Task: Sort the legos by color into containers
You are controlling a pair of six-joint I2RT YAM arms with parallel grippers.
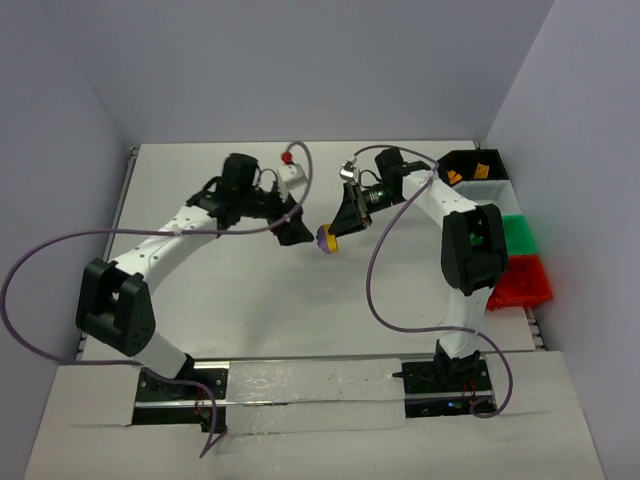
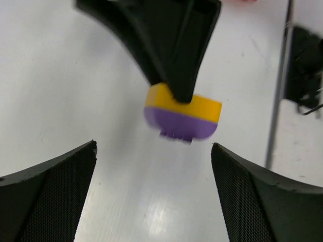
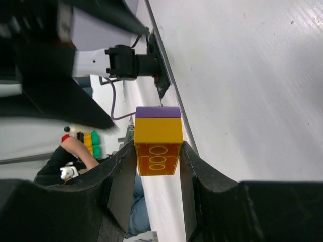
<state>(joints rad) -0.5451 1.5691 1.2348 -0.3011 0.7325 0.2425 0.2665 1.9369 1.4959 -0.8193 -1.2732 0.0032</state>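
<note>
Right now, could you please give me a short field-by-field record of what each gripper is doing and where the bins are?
right gripper: shut on the purple-and-yellow block, over mid-table
left gripper: open, fingers either side of the block, not touching it
bins: one row along the right edge of the table
bin order, far to near: black bin, white bin, green bin, red bin
black bin contents: orange pieces

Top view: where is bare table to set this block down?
Bare table runs from under the block to the near edge, and at the far left corner. Crowded: the centre, where left claw and right claw nearly meet, and the bins along the right edge.
</note>
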